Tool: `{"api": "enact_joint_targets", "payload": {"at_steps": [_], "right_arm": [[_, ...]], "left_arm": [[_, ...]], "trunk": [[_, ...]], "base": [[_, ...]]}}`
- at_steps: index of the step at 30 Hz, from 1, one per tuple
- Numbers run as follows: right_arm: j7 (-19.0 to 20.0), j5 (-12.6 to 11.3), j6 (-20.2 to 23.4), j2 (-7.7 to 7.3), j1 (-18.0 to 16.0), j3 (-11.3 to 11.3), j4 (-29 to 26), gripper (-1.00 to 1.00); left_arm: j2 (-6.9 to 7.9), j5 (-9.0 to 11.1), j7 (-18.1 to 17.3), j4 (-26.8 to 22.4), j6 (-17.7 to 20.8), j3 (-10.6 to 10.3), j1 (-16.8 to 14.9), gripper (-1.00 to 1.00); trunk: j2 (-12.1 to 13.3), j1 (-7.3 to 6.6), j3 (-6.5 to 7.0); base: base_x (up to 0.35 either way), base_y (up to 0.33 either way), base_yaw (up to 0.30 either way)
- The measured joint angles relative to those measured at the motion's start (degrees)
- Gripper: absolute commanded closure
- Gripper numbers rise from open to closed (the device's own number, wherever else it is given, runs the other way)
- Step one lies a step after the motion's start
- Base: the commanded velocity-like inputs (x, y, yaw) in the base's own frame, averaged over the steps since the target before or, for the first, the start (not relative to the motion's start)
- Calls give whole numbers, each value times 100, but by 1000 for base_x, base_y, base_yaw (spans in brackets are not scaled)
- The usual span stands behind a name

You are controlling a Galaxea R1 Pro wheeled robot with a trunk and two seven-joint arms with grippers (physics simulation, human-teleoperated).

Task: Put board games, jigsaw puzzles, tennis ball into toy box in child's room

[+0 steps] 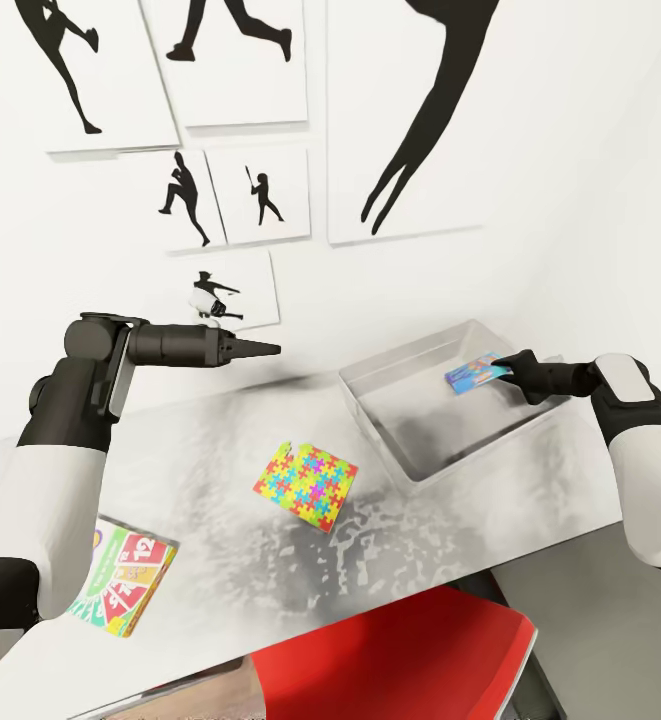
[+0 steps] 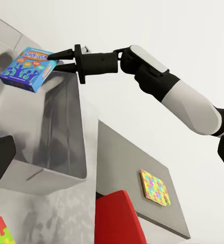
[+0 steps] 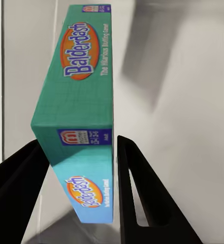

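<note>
Holding the blue board game (image 1: 475, 373) pinched over the toy box (image 1: 410, 455), the right gripper (image 1: 504, 367) is risking a slanted drop onto the far right rim.

The head view looks steeply down over both arms onto the table (image 1: 220, 470), with the white wall of silhouette prints (image 1: 240, 120) filling the upper frame. The left wrist view faces across the table at middle range, tilted, catching the toy box (image 2: 61, 152) at left and the right gripper (image 2: 55, 58) in the upper left. The right wrist view sits very close, looking along its fingers (image 3: 137, 193) at the blue board game (image 3: 81, 101) over the box floor. All three share that box and game.
</note>
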Motion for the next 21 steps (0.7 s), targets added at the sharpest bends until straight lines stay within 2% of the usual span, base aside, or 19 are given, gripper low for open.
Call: {"api": "enact_joint_targets", "payload": {"at_steps": [21], "right_arm": [[-2,9,-13,1,0,0,20,100]], "left_arm": [[-10,12,-1,-122,0,0,0,-100]], "trunk": [[0,0,-194]], "base": [[0,0,0]]}}
